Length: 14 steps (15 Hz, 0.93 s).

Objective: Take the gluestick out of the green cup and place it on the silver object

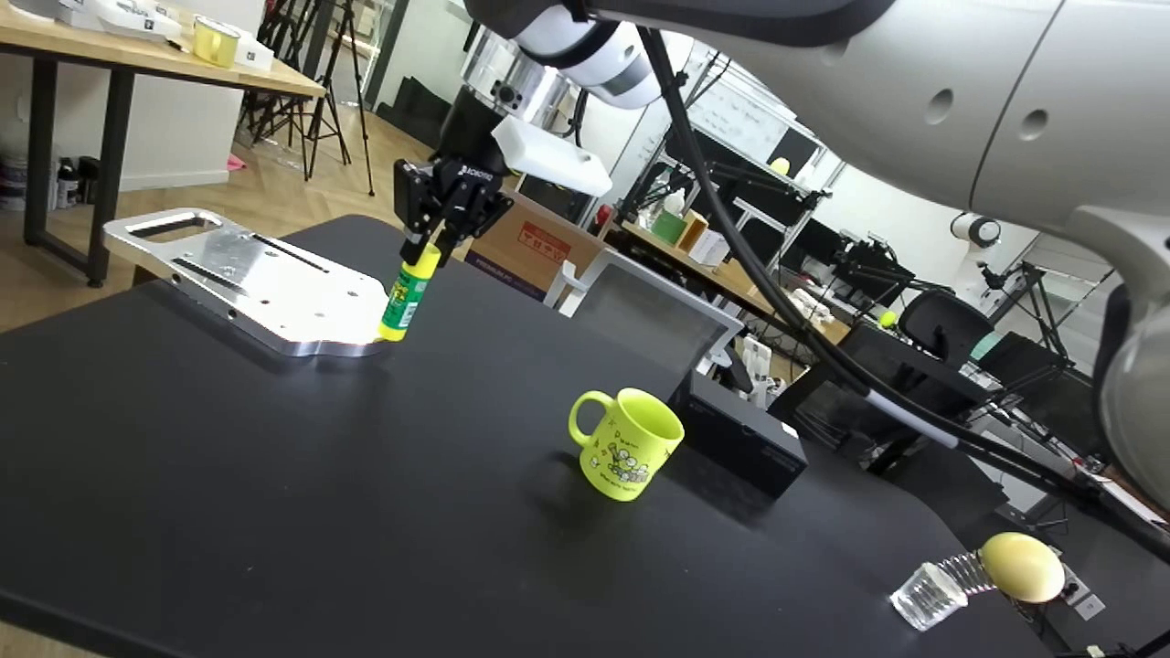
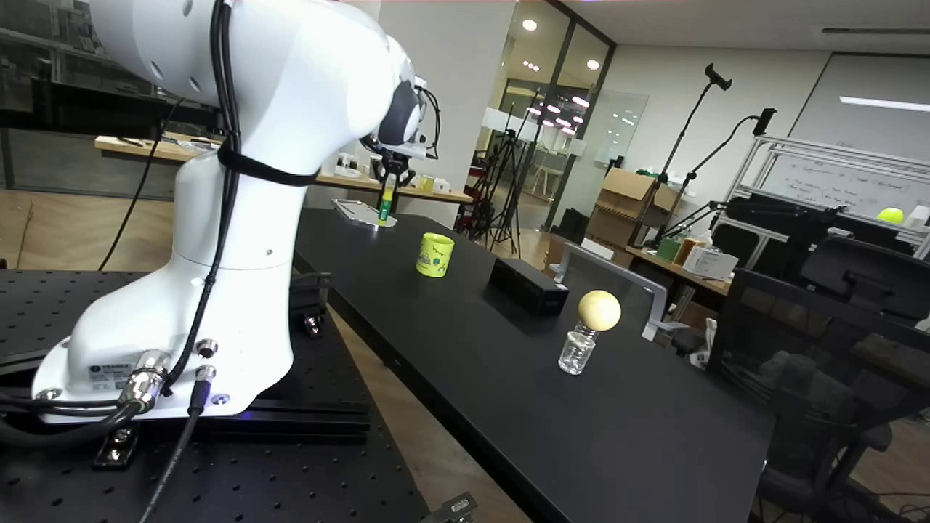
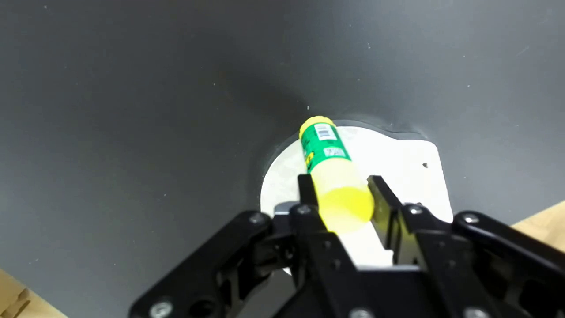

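The gluestick [image 1: 403,297], green with yellow ends, is between the fingers of my gripper [image 1: 428,252], which is shut on its upper yellow end. It points downward and also shows in an exterior view [image 2: 384,209] and the wrist view [image 3: 324,143]. Its lower end is at the rounded edge of the silver object [image 1: 274,285], seen white in the wrist view [image 3: 401,163]. I cannot tell whether it touches the surface. The lime-green cup [image 1: 629,448] stands upright away from the gripper, also in an exterior view [image 2: 434,256]; it is out of the wrist view.
A black box [image 1: 739,434] lies beside the cup on the dark table [image 1: 320,512]. A yellow ball [image 1: 1022,567] on a spring and clear base [image 2: 576,351] stands farther along the table. A chair [image 2: 617,290] stands at the table's side.
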Available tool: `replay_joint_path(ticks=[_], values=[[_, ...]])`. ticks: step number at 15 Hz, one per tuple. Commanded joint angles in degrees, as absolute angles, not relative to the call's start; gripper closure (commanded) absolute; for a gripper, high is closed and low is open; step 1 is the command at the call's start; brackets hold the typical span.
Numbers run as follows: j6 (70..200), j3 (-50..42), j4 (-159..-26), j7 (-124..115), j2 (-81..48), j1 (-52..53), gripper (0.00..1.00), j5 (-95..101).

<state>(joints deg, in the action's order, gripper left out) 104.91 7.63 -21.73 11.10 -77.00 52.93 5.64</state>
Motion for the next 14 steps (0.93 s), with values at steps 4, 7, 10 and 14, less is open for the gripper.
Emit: replay_joint_path(ticks=[4,7,10,14], values=[[105.9,6.7,-18.8,11.8,-78.8,53.4,0.92,4.7],[107.0,6.7,-18.8,11.7,-79.0,53.4,0.92,4.7],[107.4,6.7,-18.9,11.9,-79.1,53.3,0.92,4.8],[107.1,6.8,-19.1,12.5,-79.3,53.2,0.92,4.6]])
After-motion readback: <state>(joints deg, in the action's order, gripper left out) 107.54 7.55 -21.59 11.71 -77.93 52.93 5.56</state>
